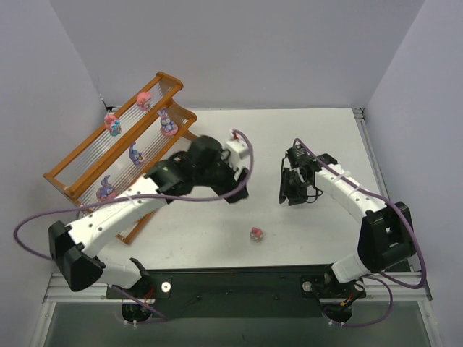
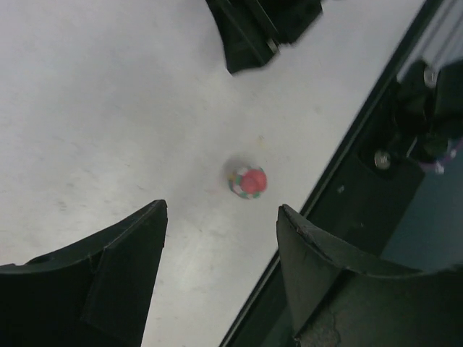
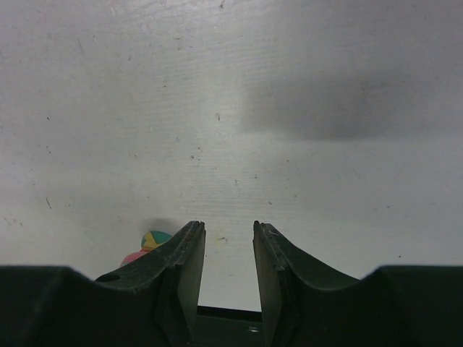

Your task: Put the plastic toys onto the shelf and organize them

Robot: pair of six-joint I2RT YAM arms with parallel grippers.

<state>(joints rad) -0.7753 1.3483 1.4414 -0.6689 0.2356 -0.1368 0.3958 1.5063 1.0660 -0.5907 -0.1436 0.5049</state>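
From above, five plastic toys (image 1: pixel 167 123) sat on the shelf (image 1: pixel 90 155) and one loose toy (image 1: pixel 256 233) lay on the table (image 1: pixel 318 144), so I judged the job mostly done, that piece being all that showed left. The left wrist view had the left gripper (image 2: pixel 221 217) wide and empty, the loose toy just ahead of its fingers. The right wrist view showed the right gripper (image 3: pixel 228 231) narrowly parted, holding nothing, a pink toy (image 3: pixel 152 240) peeking beside one finger.
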